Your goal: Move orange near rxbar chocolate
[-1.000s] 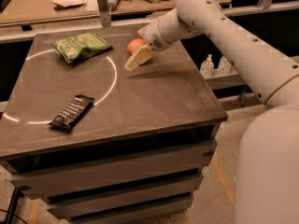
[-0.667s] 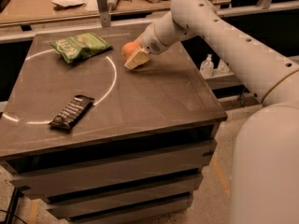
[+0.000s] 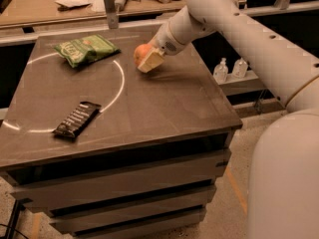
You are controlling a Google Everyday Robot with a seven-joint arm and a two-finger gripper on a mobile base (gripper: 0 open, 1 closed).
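The gripper [image 3: 146, 58] sits over the far middle of the table [image 3: 169, 108], reaching in from the table's right side on the white arm [image 3: 239, 29]. It is closed on the orange [image 3: 140, 53], with a pale finger [image 3: 150, 60] pressed against the fruit's near side. The orange is just above the tabletop; whether it touches the surface cannot be told. The chocolate bar [image 3: 77, 119] lies flat near the table's front left corner, well apart from the orange. A green snack bag [image 3: 85, 49] rests at the table's far left.
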